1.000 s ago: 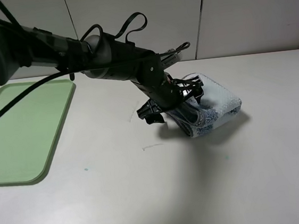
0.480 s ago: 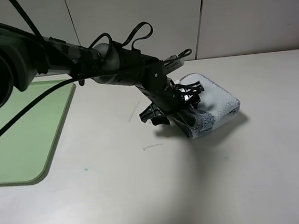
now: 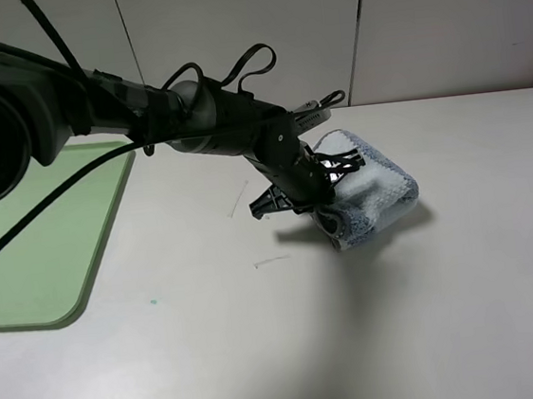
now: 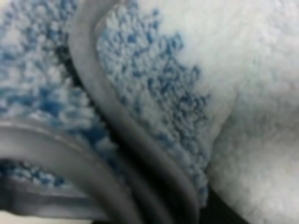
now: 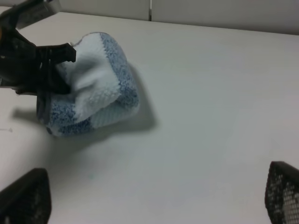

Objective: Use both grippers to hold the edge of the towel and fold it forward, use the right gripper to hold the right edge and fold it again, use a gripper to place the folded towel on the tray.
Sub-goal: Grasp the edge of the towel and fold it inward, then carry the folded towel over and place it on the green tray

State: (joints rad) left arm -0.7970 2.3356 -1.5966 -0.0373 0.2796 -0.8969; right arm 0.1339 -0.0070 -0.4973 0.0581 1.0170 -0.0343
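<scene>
The folded fluffy terry towel with white and blue-grey stripes (image 3: pixel 369 198) sits as a thick bundle on the white worktop (image 3: pixel 376 331), right of the middle and well apart from the flat pale-green plastic tray (image 3: pixel 32 238), which lies at the left edge. The black left gripper (image 3: pixel 327 188) reaches across from the left and its fingers are pressed together on the towel's near-left side, bunching the cloth (the right wrist view shows the black fingers (image 5: pixel 56 60) biting into the white pile). In the left wrist view the layered cloth fills everything, with the narrow grey stitched hem (image 4: pixel 121 135) curving between the folds. The right gripper (image 5: pixel 154 200) hangs above bare worktop away from the towel, its two black mesh-faced fingertips (image 5: pixel 282 191) wide apart and holding nothing
</scene>
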